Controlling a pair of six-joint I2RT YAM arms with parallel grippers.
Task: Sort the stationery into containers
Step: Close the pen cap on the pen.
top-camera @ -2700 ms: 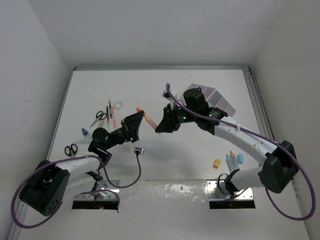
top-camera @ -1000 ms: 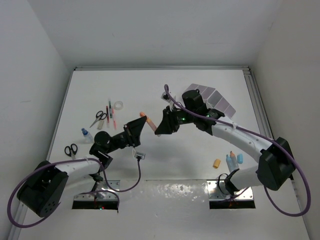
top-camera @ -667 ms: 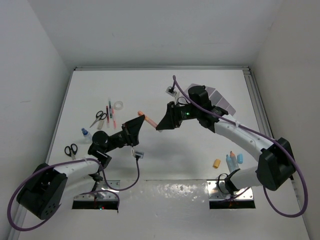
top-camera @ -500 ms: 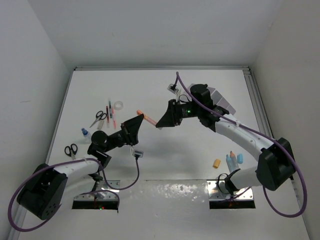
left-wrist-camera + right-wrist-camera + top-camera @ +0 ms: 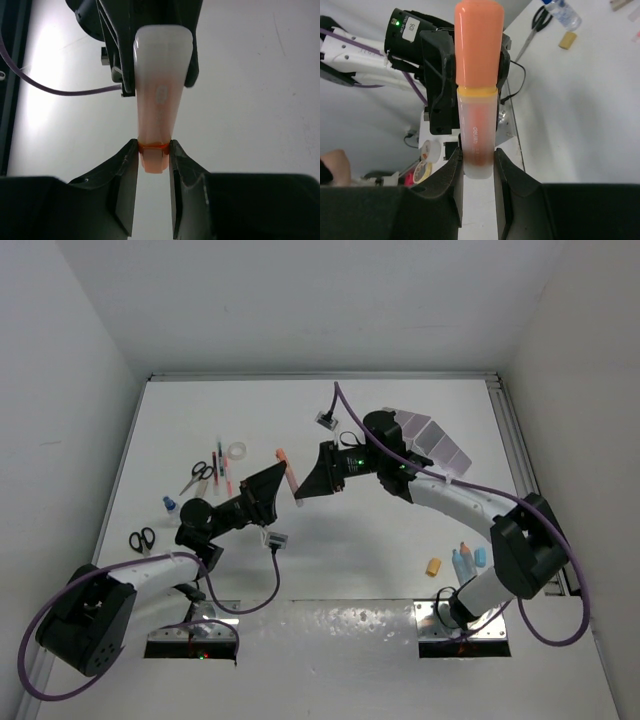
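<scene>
The orange marker [image 5: 285,462] hung in the air over the middle of the table [image 5: 340,560], well left of the white organiser [image 5: 432,438]; you had two grips on it at once; your left gripper [image 5: 154,154] was pinched tight on the orange cap end; your right gripper [image 5: 478,161] was squeezed onto the clear end; I think you held it this way to pass it across, because the organiser sat far on the right, nearer the right arm.

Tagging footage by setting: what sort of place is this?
Probably a robot lab test cell: bare white walls box in a white table; left arm and right arm bolted at its edge.
</scene>
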